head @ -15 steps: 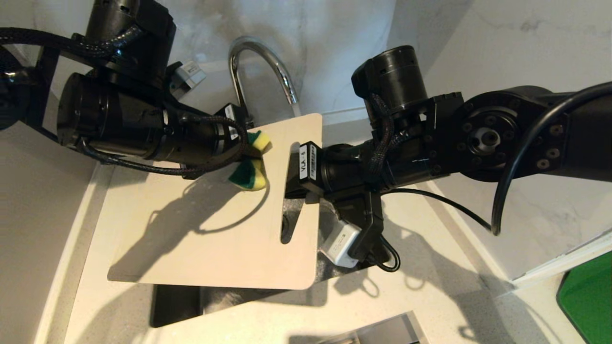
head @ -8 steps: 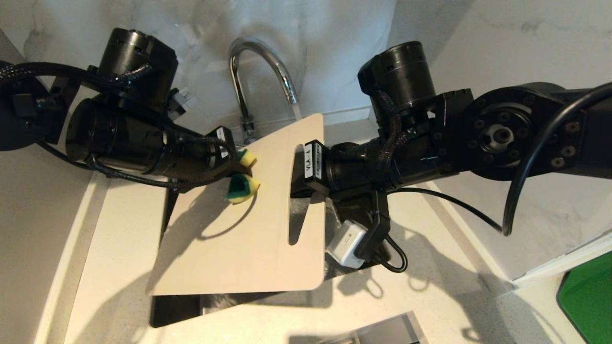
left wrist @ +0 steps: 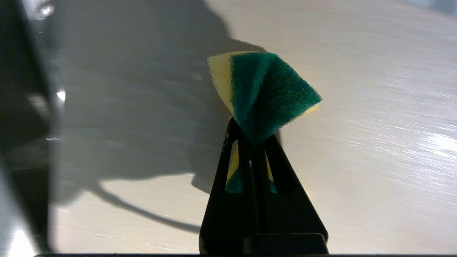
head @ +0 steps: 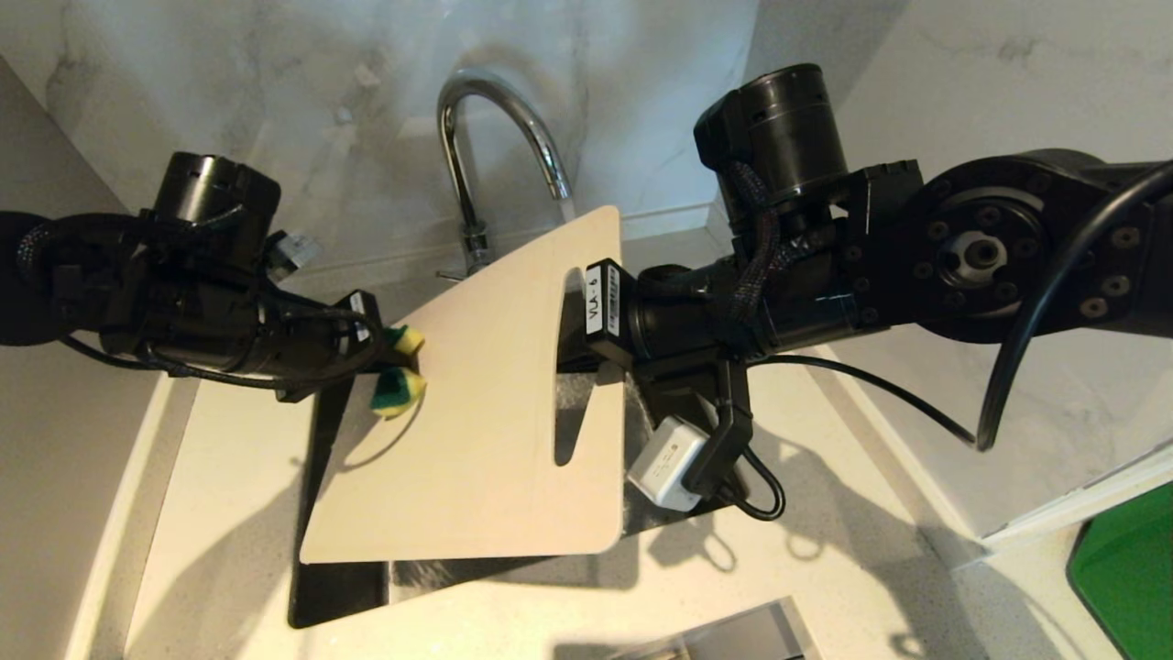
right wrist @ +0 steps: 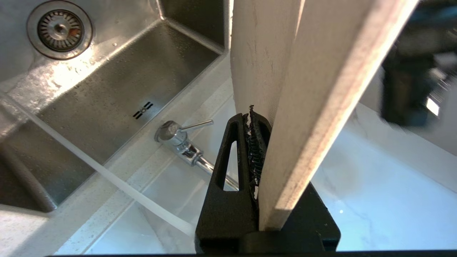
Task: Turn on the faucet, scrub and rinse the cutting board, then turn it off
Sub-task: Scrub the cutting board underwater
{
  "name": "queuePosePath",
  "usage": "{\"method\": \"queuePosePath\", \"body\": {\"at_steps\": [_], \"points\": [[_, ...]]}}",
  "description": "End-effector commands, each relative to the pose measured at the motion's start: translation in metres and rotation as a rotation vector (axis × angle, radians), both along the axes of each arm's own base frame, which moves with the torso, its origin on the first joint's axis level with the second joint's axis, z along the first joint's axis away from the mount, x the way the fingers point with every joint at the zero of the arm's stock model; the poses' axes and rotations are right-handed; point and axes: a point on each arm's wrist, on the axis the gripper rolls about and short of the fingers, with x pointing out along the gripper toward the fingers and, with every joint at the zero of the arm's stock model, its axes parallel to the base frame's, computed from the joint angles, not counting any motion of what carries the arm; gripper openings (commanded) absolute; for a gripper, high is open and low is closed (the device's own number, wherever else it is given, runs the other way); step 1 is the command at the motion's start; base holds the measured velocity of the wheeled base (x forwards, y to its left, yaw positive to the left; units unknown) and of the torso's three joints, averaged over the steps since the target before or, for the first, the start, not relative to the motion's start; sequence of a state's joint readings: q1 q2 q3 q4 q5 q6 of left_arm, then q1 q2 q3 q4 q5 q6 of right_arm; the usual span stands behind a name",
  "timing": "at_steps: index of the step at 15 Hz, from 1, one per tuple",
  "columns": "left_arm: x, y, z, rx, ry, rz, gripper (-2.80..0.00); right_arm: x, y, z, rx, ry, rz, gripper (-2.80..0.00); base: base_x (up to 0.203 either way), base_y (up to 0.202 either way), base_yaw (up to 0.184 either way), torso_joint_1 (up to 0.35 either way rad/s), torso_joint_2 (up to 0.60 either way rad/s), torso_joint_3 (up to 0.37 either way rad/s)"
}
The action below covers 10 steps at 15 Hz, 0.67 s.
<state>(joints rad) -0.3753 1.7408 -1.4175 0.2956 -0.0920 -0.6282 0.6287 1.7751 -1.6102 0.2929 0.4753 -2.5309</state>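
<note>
The cream cutting board [head: 476, 440] hangs tilted over the sink, and my right gripper [right wrist: 264, 125] is shut on its edge beside the slot handle. In the head view that gripper is visible at the board's slot. My left gripper [head: 389, 357] is shut on a folded green-and-yellow sponge [head: 399, 390] at the board's left edge. Through the left wrist camera the sponge [left wrist: 264, 92] sticks out past the fingertips [left wrist: 235, 135], just over the board's face [left wrist: 357, 107]. The chrome faucet [head: 495, 137] arches behind the board. Its lever [right wrist: 196, 125] points sideways, and a thin stream of water [right wrist: 107, 175] runs from the spout.
The steel sink [right wrist: 107, 89] with its drain [right wrist: 60, 29] lies below the board, set in a pale speckled counter [head: 825, 550]. Marble walls close in behind and on the right. A green object [head: 1127, 577] shows at the lower right.
My left gripper has drawn the sponge leftward across the board to its left edge. The board has tipped steeper, its left side swinging in over the sink. The right arm rose slightly.
</note>
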Motion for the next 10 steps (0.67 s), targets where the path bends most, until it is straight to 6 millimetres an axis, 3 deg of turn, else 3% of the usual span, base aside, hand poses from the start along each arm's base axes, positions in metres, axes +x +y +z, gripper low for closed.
{"method": "queuePosePath", "body": {"at_steps": [1, 6, 10], "points": [[0.004, 0.030, -0.016, 0.006, 0.024, 0.051, -2.80, -0.001, 0.000, 0.000, -0.005, -0.011, 0.007, -2.80, 0.000, 0.000, 0.000, 0.000, 0.00, 0.000], [0.012, 0.074, -0.047, 0.022, 0.031, 0.092, -2.80, 0.000, 0.000, 0.000, -0.007, -0.008, 0.007, -2.80, 0.000, 0.000, 0.000, 0.000, 0.00, 0.000], [0.014, 0.085, -0.047, 0.010, 0.014, 0.097, -2.80, 0.000, 0.000, -0.001, -0.007, -0.007, 0.006, -2.80, 0.000, 0.000, 0.000, 0.000, 0.00, 0.000]]}}
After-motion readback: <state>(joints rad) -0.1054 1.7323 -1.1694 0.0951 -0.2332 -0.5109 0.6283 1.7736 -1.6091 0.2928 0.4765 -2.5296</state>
